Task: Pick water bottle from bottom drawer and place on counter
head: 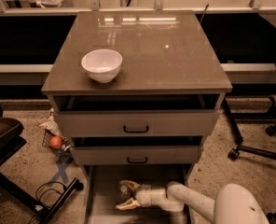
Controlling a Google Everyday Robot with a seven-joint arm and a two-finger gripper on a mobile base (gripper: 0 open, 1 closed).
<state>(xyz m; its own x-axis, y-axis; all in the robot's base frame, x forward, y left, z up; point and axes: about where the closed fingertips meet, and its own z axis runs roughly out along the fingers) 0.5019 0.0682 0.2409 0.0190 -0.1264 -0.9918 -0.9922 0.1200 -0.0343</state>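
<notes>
The water bottle, small and clear with a white cap, stands on the floor of the open bottom drawer at the foot of the cabinet. My gripper reaches into this drawer from the right. Its fingers are open and spread to either side of the bottle, one finger behind it and the other in front. The counter is the glossy grey-brown top of the cabinet. A white bowl sits on its front left part.
The two upper drawers with black handles are slightly pulled out above my arm. An orange ball and cables lie on the floor at the left. Chair legs stand at the right.
</notes>
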